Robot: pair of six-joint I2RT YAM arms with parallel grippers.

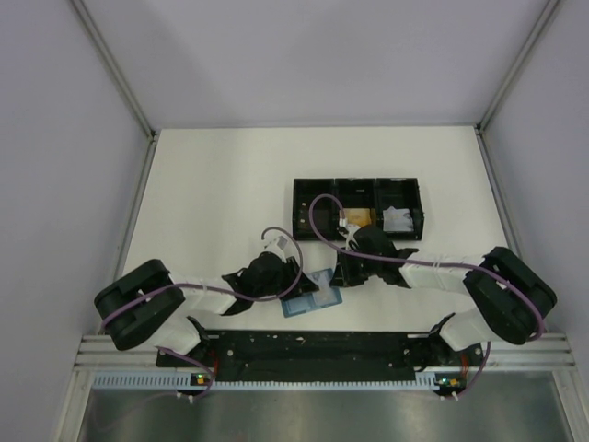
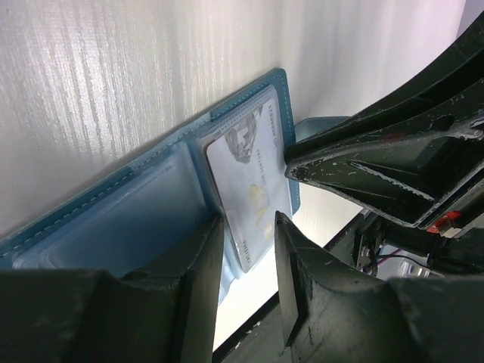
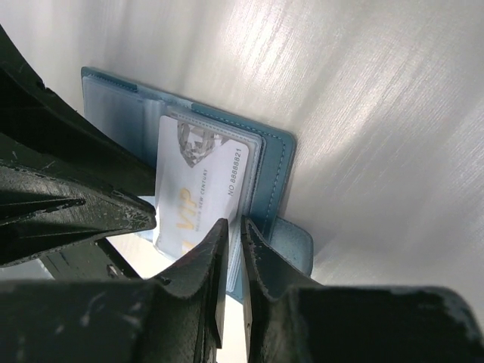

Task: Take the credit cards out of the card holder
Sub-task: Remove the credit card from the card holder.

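Our right gripper [image 3: 234, 227] is at the sleeve's edge beside the white VIP card [image 3: 200, 181] at five o'clock; our left gripper [image 2: 248, 231] straddles it, grip unclear.

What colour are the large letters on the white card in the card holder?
Gold; the white card shows best in the right wrist view.

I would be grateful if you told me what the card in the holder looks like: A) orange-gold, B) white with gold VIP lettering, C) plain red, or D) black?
B: the card in the open holder is white, printed with gold VIP letters.
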